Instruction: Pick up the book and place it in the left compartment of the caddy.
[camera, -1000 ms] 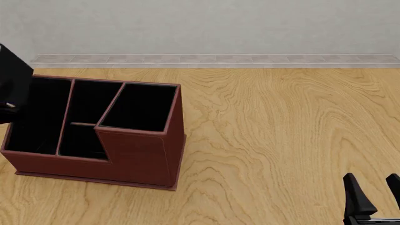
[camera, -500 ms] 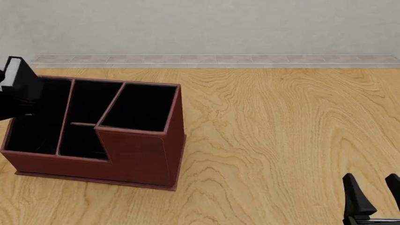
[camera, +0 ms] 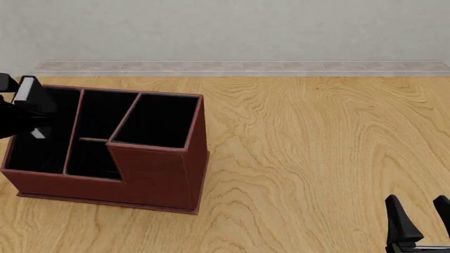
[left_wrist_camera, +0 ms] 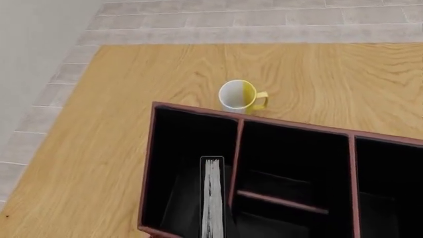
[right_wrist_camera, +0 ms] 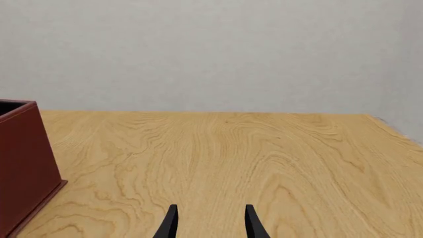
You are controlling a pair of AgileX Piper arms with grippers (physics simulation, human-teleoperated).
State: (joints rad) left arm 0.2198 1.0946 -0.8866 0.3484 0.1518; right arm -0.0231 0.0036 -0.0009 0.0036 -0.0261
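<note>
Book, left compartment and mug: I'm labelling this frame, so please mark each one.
book (left_wrist_camera: 212,198), left wrist view, on its white page edge.
left compartment (left_wrist_camera: 182,168), left wrist view, on its black inner wall.
mug (left_wrist_camera: 237,95), left wrist view, on its white interior.

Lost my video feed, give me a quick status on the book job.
Left gripper over the caddy, book edge-up above the left compartment, grip hidden. Right gripper open, idle. Nothing blocking the slot.
</note>
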